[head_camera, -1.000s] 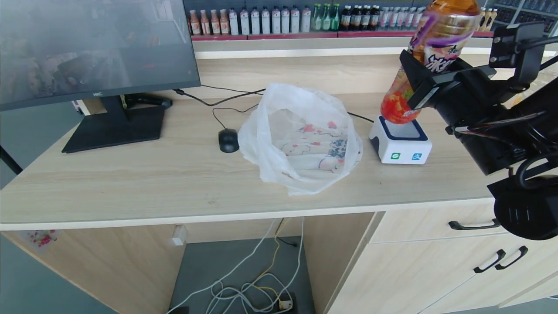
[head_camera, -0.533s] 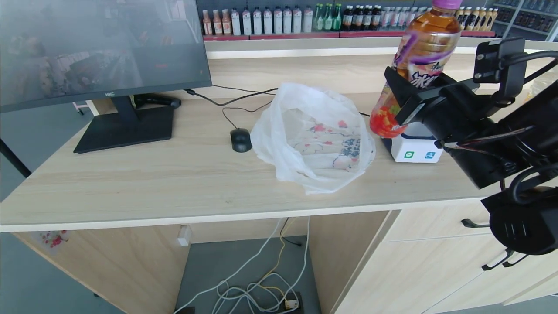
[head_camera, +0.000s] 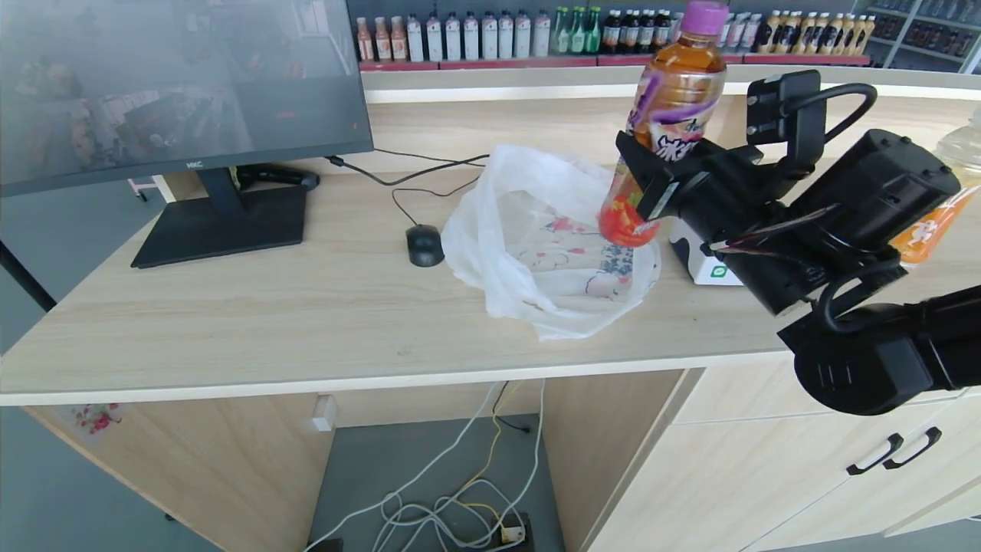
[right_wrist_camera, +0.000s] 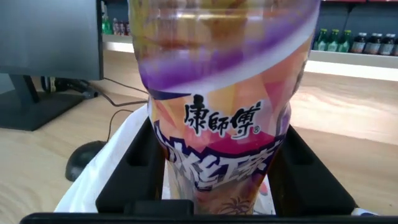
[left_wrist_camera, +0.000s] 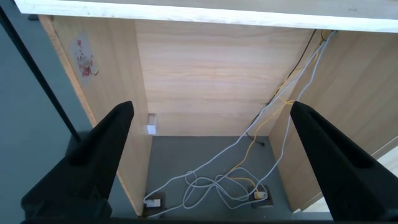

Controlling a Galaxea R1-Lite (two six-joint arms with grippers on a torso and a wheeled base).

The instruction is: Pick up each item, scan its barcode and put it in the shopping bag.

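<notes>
One tea bottle is hanging in the air right now, and the right gripper is pinching it round the middle, black fingers pressing on both sides of the label. The bottle is standing nearly upright, purple cap on top and leaning a touch toward the back shelf. Its red base is hovering over the right-hand rim of the shopping bag, between the bag's opening and the white scanner.

The bag is sitting open on the wooden countertop, its white plastic slumping outward, with a flower-patterned item lying inside. The scanner is standing just beside the bag on the right, partly hidden behind the arm.

Down below, the left gripper is hanging under the counter's edge with its jaws spread wide, nothing between them. It is facing the open bay where loose cables are trailing to the floor.

A black mouse is lying just left of the bag, and a dark monitor is standing at the far left. A second bottle with an orange label is showing at the right edge, behind the arm. Rows of drinks are lining the shelf at the back.
</notes>
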